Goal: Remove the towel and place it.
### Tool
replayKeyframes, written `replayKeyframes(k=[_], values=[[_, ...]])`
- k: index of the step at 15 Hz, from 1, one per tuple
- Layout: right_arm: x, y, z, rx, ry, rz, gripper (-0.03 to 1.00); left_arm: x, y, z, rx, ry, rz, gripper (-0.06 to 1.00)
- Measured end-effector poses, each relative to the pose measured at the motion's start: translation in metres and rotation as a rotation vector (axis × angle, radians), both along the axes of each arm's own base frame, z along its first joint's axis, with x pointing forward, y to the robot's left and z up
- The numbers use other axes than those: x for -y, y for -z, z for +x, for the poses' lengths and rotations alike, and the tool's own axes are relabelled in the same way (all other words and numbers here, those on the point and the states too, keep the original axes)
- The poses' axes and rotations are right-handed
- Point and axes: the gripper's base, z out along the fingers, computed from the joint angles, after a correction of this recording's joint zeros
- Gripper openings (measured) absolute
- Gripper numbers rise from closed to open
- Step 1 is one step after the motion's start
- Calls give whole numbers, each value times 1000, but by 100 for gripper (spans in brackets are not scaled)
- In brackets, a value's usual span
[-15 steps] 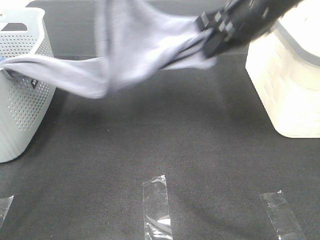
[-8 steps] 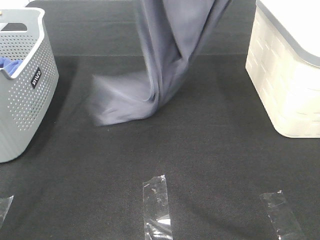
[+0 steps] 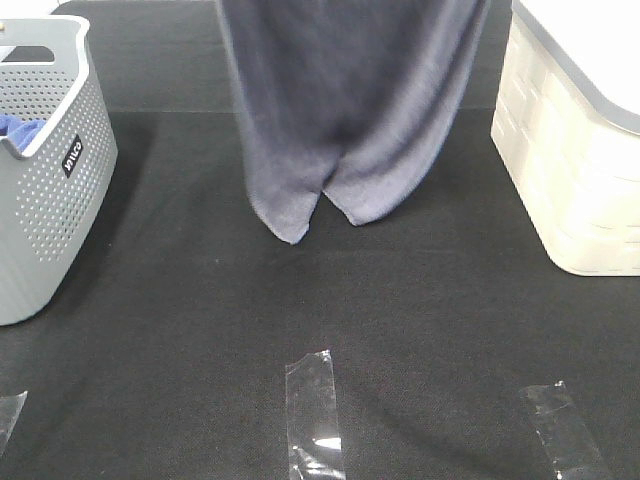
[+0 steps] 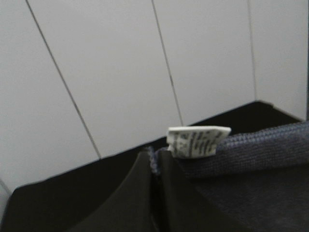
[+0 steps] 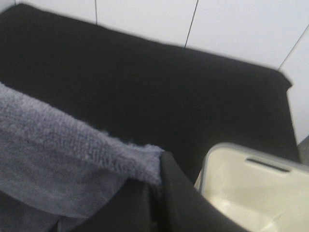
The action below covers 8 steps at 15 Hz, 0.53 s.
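Both claws are clamped on cloth: the left claw [image 4: 154, 162] has its dark fingers pressed together on the stitched hem of the towel [image 4: 260, 145], right beside a small white printed label [image 4: 198, 141]. The right claw [image 5: 155, 181] nips a fuzzy corner of the same towel between its closed fingers. From my high camera neither claw shows. I only see the towel dropping in from above the far edge of the worktop [image 3: 420, 330], spread wide over the far middle and hanging in two lobes with a slit between them. Its two lower tips reach down toward the black surface, and I cannot tell whether they touch it. It hangs well apart from the grey perforated basket [image 3: 50, 200], which stands at the left edge near the far-left corner with a bright blue cloth [image 3: 20, 128] inside. I see a cream bin [image 3: 570, 170] with a grey rim at the right edge, near the towel but not touching it. Strips of clear tape [image 3: 312, 410] lie along the near edge.
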Motion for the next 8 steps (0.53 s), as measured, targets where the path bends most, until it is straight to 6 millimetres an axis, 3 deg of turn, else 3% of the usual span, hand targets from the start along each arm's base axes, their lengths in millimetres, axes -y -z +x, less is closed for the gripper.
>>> replayKeyframes(k=[5, 8], values=[[-21, 94, 59, -312, 5, -80, 0, 12, 97, 47, -315, -140, 208, 1], [-29, 134, 88, -329, 7, -110, 0, 20, 146, 79, -313, -149, 314, 1]])
